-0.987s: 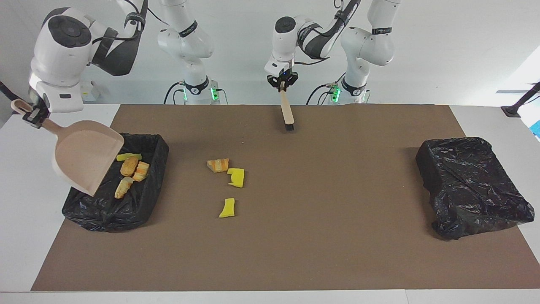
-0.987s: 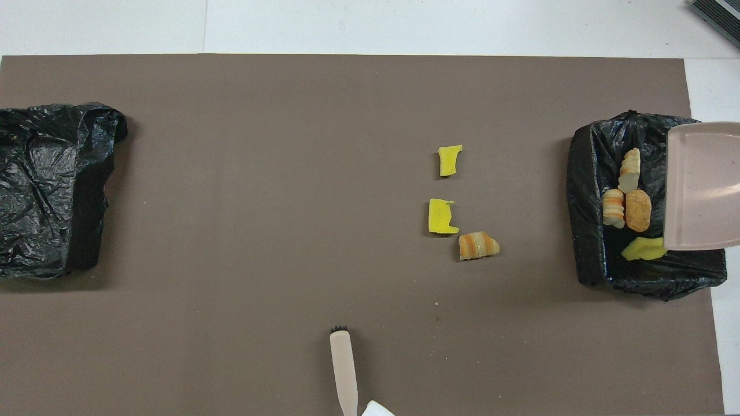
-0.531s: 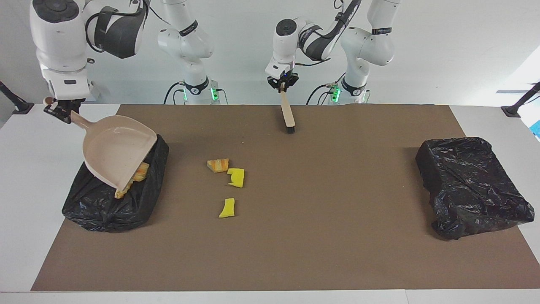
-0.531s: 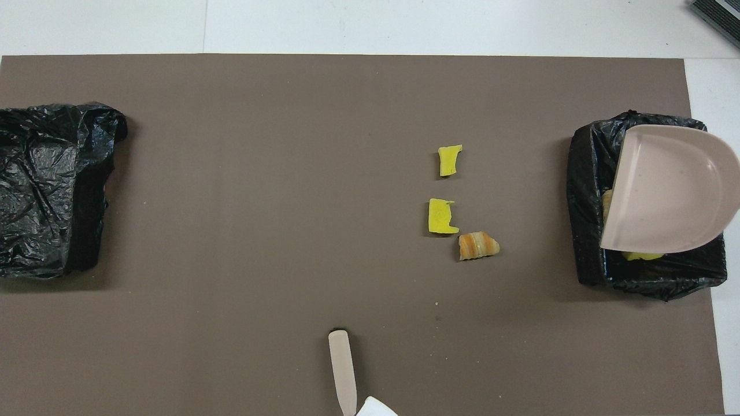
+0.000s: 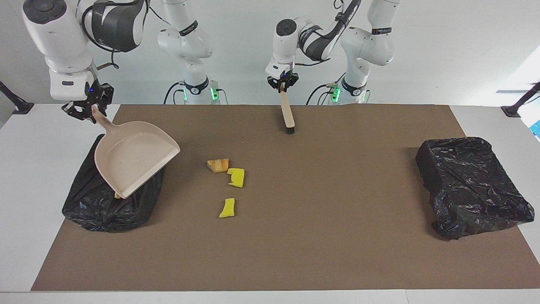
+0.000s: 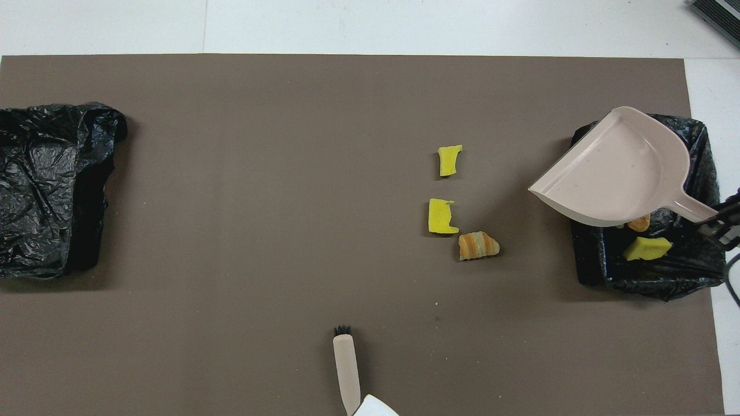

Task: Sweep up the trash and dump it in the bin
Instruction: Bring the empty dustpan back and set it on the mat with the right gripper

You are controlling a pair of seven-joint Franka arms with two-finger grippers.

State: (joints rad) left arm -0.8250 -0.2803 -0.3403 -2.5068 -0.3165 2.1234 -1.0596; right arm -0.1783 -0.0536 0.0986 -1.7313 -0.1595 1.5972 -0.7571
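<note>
Right arm is hunched over its end of the table, right gripper (image 5: 92,113) clamped on the dustpan (image 5: 134,156) handle, pan tilted over the bin (image 5: 105,207). Left gripper (image 5: 283,86) dangles the brush (image 5: 287,115) upright, pinched by its handle. Trash: three yellow and orange chunks (image 5: 228,179) mid-mat, more (image 6: 646,247) in that bin.

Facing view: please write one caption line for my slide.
Right gripper holds empty dustpan over bin; three trash pieces remain on mat.

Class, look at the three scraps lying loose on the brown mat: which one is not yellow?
The striped tan-orange bread-like lump, the scrap nearest the robots. The two other scraps are plain bright yellow sponge bits.
</note>
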